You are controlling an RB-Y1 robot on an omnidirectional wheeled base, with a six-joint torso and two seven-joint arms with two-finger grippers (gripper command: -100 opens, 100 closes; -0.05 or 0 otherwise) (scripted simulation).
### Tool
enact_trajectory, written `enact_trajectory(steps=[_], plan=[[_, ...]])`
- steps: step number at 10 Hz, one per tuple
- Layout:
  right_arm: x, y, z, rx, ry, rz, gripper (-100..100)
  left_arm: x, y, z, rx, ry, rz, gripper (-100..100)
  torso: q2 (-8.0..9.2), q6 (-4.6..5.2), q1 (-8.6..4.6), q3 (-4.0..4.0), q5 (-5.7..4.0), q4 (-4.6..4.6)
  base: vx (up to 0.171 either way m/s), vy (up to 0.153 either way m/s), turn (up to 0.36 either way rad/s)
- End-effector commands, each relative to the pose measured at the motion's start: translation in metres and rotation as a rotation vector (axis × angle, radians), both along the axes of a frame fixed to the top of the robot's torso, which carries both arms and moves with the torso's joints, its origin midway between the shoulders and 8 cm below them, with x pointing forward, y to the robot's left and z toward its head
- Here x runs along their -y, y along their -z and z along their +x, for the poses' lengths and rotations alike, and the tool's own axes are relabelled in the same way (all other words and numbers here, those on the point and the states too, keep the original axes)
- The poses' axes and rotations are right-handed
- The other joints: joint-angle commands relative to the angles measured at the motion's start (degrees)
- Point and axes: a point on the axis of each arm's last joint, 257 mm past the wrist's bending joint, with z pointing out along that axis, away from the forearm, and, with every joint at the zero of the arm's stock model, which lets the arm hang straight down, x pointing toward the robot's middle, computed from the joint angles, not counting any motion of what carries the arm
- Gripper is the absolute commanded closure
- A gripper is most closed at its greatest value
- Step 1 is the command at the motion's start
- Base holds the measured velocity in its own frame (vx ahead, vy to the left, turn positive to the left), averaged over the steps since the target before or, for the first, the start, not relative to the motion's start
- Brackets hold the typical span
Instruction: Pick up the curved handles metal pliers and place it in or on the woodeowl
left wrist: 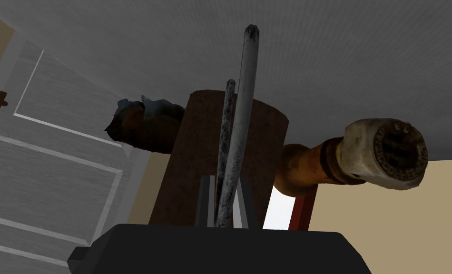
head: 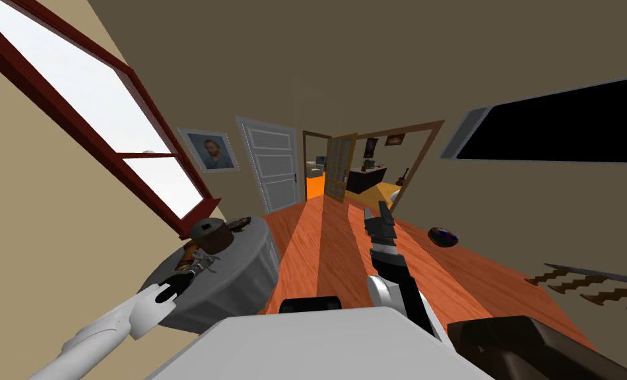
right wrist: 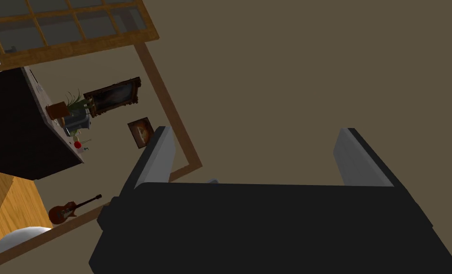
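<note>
Round grey table [head: 253, 264] under left fingers [left wrist: 205, 202] tight on pliers [left wrist: 241, 119], beside brown bowl [left wrist: 191, 157]; right fingers [right wrist: 161, 152] apart.

Premises: a private home, living area. Wood-plank floor [head: 319, 257], beige walls. On the left wall are a red-framed window [head: 134, 142], a painted portrait [head: 211, 152] and a white panelled door [head: 270, 170]. A glazed wooden door [head: 338, 166] stands open onto a further room. That room holds a dark cabinet [right wrist: 11, 128] bearing a potted plant [right wrist: 63, 108], a framed picture [right wrist: 113, 95] above it, and a guitar [right wrist: 73, 209] by the wall. A round grey table [head: 246, 264] stands under the window.
</note>
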Motion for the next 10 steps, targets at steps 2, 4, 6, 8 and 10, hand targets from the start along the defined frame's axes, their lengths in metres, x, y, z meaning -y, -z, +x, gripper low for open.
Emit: enact_trajectory(steps=[2, 4, 6, 8, 10], plan=[[0.000, 0.000, 0.000, 0.000, 0.000, 0.000, 0, -0.018, -0.009, -0.011, 0.005, -0.042, -0.010, 100, -0.04, 0.00, 0.05, -0.01, 0.00, 0.01, 0.023, -0.011, -0.177], [0.000, 0.000, 0.000, 0.000, 0.000, 0.000, 0, -0.043, -0.020, -0.025, 0.005, -0.088, -0.009, 100, -0.06, -0.07, 0.23, -0.04, 0.06, -0.02, 0.031, 0.001, -0.194], [0.000, 0.000, 0.000, 0.000, 0.000, 0.000, 0, -0.056, -0.025, -0.033, 0.002, -0.110, -0.005, 100, -0.16, -0.05, 0.25, -0.08, 0.01, -0.02, 0.045, 0.019, -0.132], [0.000, 0.000, 0.000, 0.000, 0.000, 0.000, 0, -0.095, -0.044, -0.060, -0.010, -0.173, 0.018, 100, -0.20, 0.01, 0.28, -0.11, 0.01, -0.04, 0.058, 0.025, -0.283], [0.000, 0.000, 0.000, 0.000, 0.000, 0.000, 0, -0.107, -0.050, -0.070, -0.015, -0.192, 0.028, 100, -0.21, -0.10, 0.30, -0.15, 0.03, -0.09, 0.047, 0.042, -0.107]])
